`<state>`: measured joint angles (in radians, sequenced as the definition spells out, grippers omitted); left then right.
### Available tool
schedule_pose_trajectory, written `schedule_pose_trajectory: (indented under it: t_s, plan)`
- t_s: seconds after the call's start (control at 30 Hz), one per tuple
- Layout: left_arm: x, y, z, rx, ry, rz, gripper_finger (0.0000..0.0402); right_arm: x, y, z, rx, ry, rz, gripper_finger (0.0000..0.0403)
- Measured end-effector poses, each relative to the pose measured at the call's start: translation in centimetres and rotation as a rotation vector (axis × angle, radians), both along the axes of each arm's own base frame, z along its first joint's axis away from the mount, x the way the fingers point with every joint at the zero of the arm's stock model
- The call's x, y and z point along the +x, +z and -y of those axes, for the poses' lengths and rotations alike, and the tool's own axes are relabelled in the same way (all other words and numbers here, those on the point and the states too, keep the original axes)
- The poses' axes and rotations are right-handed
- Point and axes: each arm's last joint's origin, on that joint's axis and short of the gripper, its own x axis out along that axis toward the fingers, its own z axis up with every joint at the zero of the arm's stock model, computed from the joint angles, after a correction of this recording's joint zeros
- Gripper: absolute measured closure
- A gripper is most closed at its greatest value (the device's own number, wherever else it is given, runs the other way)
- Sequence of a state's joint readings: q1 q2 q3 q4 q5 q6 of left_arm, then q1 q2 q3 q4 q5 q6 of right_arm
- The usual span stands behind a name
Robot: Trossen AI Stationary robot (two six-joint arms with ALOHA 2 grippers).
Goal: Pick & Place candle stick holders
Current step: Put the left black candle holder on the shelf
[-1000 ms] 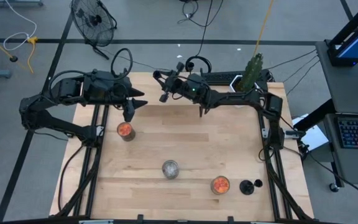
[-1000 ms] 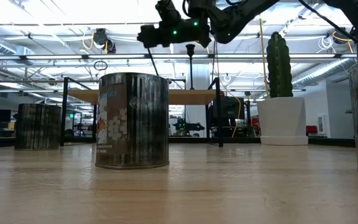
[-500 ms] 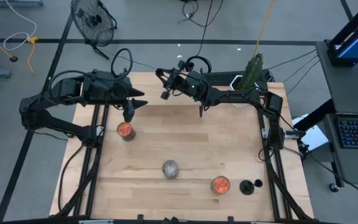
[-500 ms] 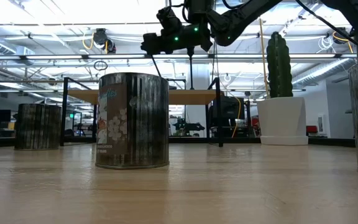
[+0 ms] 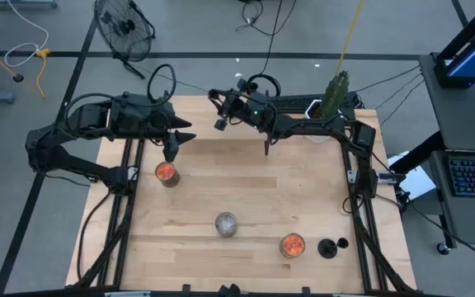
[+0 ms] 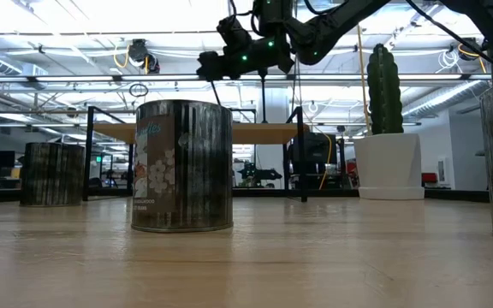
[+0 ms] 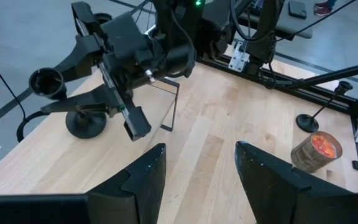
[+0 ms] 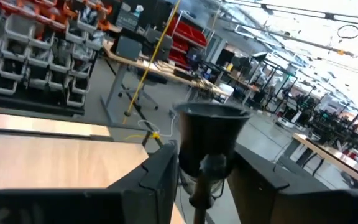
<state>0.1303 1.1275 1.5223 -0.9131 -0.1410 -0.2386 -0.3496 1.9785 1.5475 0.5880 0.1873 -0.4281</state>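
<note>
My right gripper (image 5: 220,122) reaches across the far side of the table and is shut on a black candle stick holder (image 8: 210,127). In the left wrist view that holder's cup (image 7: 45,81) and disc base (image 7: 86,126) both show. A second holder (image 7: 307,121) stands on its base beside an orange-filled jar (image 7: 316,150), at the near right. My left gripper (image 7: 197,180) is open and empty over the far left of the table (image 5: 176,140). My right gripper pinches the holder's neck just under the cup (image 8: 209,167) between its two fingers. The fingers lie level, coming from the table's right and crossing the stem. The holder stays roughly upright with its base over the table. The base does not touch the table.
A silver can (image 5: 226,223) stands near the middle front. Orange jars stand at the left (image 5: 165,172) and the near right (image 5: 292,245). A potted cactus (image 5: 335,92) stands at the far right corner. Bare wood lies mid-table.
My right gripper has drawn a little toward the table's far edge, still shut on the holder.
</note>
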Motion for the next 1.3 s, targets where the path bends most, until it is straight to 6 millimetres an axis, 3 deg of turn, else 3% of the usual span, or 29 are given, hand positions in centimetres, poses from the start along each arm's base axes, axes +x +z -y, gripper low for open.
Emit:
schedule_pose_trajectory:
  t_s: [1.3]
  plan:
    - [0.0, 0.0, 0.0, 0.008, -0.005, -0.004, 0.0201, -0.3, 1.4, 0.0, -0.110, -0.087, 0.096, 0.0210]
